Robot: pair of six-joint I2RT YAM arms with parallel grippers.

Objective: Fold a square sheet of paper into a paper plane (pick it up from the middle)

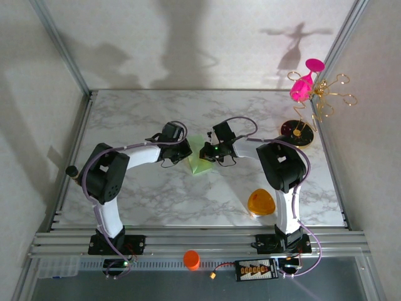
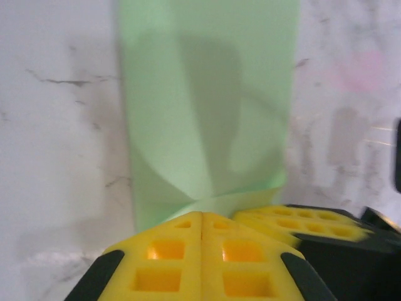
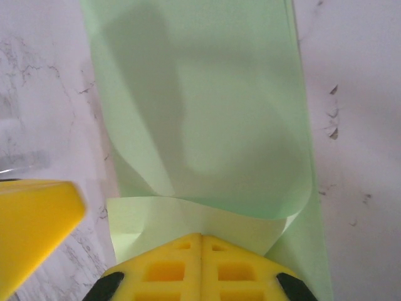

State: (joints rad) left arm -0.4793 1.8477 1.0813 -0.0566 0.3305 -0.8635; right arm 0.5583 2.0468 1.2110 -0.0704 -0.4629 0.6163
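Top external view puts the square sheet of paper (image 1: 199,164) at frame centre, pinched by the closed right gripper (image 3: 201,241), so uneven pulling could tear it or skew the crease.

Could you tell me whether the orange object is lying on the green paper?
No, the orange object sits on the bare table near its front edge, well apart from the green paper.

tabletop (image 1: 156,200): white marble, grey veins | centre of frame: pale green paper (image 1: 199,164), partly folded | lower right: orange rounded-triangle object (image 1: 261,203) | upper right: dark round stand base (image 1: 297,133)
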